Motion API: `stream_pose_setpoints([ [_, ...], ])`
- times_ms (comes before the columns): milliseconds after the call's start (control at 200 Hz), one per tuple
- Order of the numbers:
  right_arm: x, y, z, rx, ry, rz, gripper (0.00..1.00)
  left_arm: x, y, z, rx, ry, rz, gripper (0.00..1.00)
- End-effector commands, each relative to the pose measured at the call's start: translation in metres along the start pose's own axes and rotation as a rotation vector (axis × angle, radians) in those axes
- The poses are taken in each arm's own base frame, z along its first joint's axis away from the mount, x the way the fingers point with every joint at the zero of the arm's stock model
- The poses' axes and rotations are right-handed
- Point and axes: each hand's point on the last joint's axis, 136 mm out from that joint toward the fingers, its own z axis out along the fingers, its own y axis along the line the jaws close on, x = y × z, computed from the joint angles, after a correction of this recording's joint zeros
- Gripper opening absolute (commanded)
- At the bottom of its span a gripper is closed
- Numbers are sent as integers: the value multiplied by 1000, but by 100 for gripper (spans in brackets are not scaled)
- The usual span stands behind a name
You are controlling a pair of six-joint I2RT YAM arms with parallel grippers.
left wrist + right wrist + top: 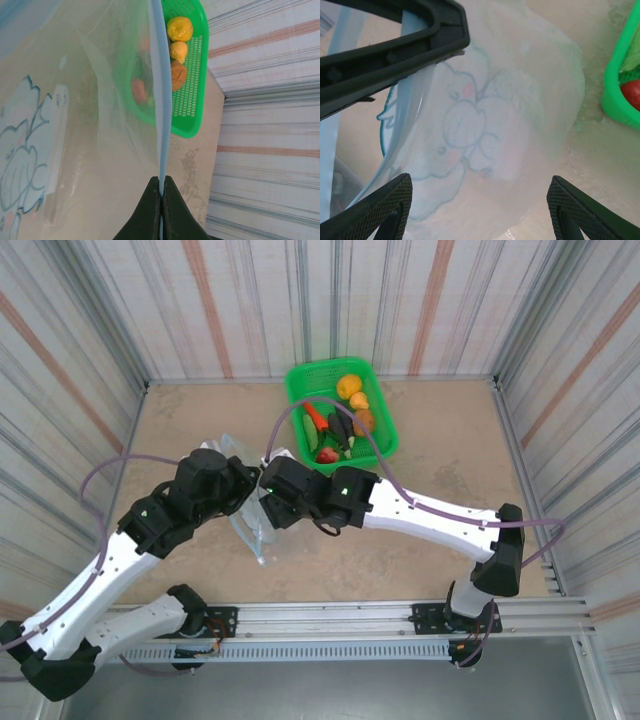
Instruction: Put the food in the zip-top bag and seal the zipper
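- L hand (161, 184): shut tight on the zipper (161, 105), pinched at one end. The strip runs straight away from the fingertips.
- Zip-top bag (490, 130): held up over centre-left of table (450, 550), between the two arms. Clear film, cartoon print on one panel. No food seen inside. Cannot tell how far the mouth gapes.
- R hand (480, 207): jaws wide apart, nothing held. Sits close over bag's printed side, near the L hand.
- Food: all visible pcs lie in green basket (392, 445), far side, right of bag, incl. yellow fruit (349, 386), carrot (316, 417), strawberry (327, 454).
- Progress, as judged: early. Bag edge secured. No item loaded, zipper not sealed. All transfers + seal are left.
- Obstructions: purple cable (440, 510) arcs over the basket's near part and may snag a reach. Both hands crowd the bag. Limp film may sag across the mouth.
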Motion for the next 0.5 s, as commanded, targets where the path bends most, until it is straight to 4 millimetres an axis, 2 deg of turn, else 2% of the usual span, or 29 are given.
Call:
stream_pose_setpoints([
  [0,-19,1,-30,-48,-68,27,74,-5,-5,-4,41,-30,-9,0],
  [180,-23,10,-40,-122,-74,51,73,-3,-3,-2,37,-29,-3,0],
  [496,-27,18,-31,-151,-62,65,75,-2,2,2,28,-28,-10,0],
])
